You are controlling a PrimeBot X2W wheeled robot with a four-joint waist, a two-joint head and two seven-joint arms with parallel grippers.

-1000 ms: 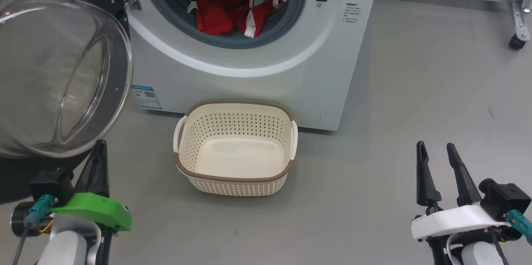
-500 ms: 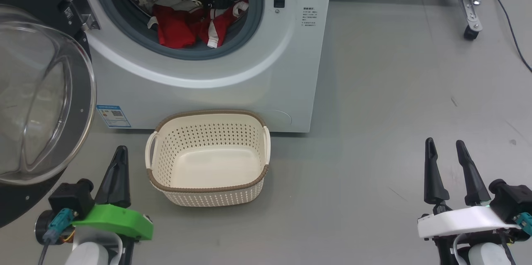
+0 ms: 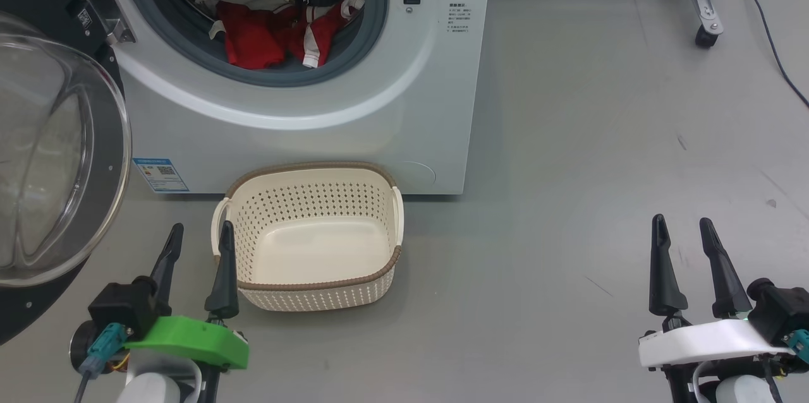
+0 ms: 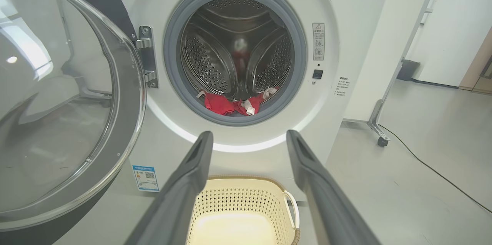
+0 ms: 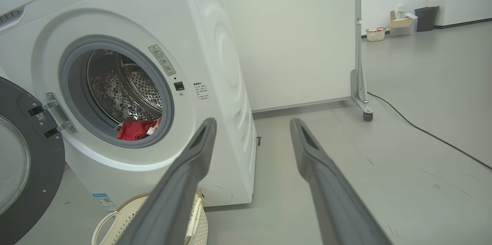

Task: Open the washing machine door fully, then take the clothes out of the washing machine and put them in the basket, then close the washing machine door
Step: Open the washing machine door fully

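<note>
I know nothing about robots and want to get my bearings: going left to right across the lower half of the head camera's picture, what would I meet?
The open washing machine door → the left claw → the empty basket → the right claw.

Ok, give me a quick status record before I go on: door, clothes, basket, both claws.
door: washing machine door swung wide open on its left-hand hinge
clothes: red clothes lying low inside the washing machine, none taken out
basket: basket upright on the floor in front of the machine, nothing in it
left claw: left claw open, holding nothing, low by the basket's left handle
right claw: right claw open, holding nothing, off to the right above the floor
next step, likely: reach into the machine for the clothes
</note>
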